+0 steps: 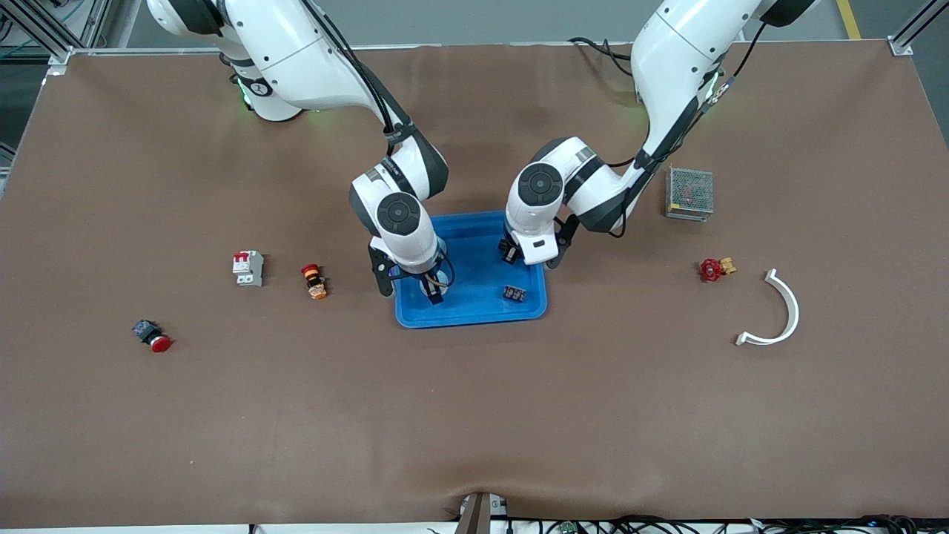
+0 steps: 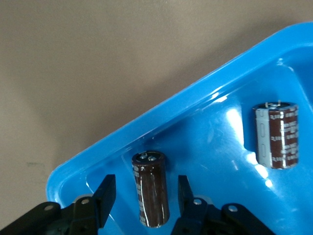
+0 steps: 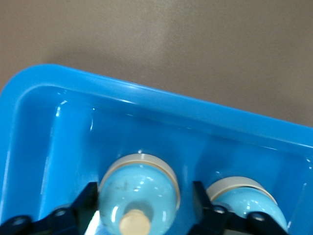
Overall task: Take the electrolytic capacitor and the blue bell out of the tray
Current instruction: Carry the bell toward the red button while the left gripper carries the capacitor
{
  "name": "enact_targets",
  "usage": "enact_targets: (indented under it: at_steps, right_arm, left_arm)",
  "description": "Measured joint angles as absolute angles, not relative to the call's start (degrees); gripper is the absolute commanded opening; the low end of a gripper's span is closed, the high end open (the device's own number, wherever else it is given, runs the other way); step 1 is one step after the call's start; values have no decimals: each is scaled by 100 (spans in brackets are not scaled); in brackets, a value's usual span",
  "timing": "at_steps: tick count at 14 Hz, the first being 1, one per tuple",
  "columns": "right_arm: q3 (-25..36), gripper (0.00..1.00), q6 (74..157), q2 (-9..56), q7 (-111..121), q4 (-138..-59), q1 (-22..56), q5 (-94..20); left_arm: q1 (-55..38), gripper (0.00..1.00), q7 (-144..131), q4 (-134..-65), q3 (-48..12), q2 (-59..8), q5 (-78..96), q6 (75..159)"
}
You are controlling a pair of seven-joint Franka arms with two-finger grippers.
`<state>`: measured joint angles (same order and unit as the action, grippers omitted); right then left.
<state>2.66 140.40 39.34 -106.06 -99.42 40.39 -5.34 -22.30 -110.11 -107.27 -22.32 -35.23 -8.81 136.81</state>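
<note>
Capacitor point(image 2: 151, 188) lies in the tray point(image 2: 161, 117), small, hard and slick; my left gripper point(image 2: 144, 193) brackets it, not touching. Right gripper point(image 3: 144, 200) straddles the smooth blue bell point(image 3: 139, 193); grip unclear.

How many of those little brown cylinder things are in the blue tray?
2: one capacitor lies between the left gripper fingers, the other capacitor beside it in the tray. More may be hidden under the arms.

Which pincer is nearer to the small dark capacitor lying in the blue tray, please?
Left. The left pincer is just above the capacitor in the tray; the right pincer is beside it, toward the right arm's end.
</note>
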Motion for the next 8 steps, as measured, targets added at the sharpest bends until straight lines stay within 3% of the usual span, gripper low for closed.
enact_targets:
  at_steps: [5,7,8]
  right_arm:
    - [287,0,13836,3934,-10606,-9684,4025,-537]
    - [304,0,12997,3930,-10378,-9214,3987,-536]
    - [314,0,12526,3922,-10036,-8930,3950,-532]
  left_arm:
    - [-2289,37,-11024,-10599,-2233,-3688,-881,13681]
    - [-2299,20,-11026,-10530,-2232,-3752,-881,13681]
    - [-2299,3,-11026,-10487,-2231,-3789,-881,13681]
